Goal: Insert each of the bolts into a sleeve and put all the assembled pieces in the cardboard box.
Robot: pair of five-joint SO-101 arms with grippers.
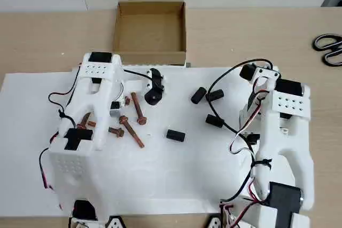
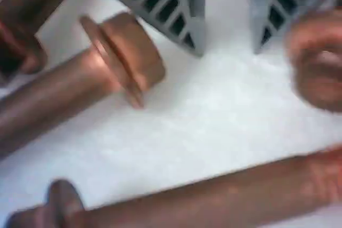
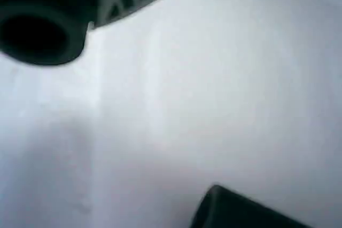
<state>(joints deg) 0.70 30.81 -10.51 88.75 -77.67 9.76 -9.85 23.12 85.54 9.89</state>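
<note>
Several copper bolts lie on the white sheet at the left; two of them are a long bolt and a flanged one. My left gripper hangs open just above them. A flanged bolt head lies beside one finger, and another bolt lies across in front. Several black sleeves lie mid-sheet, among them one on its own and a pair farther back. My right gripper is low beside a sleeve. The cardboard box stands open at the back.
Scissors lie on the bare wood at the far right. Black cables loop from the right arm over the sheet near the sleeves. The near middle of the sheet is free room.
</note>
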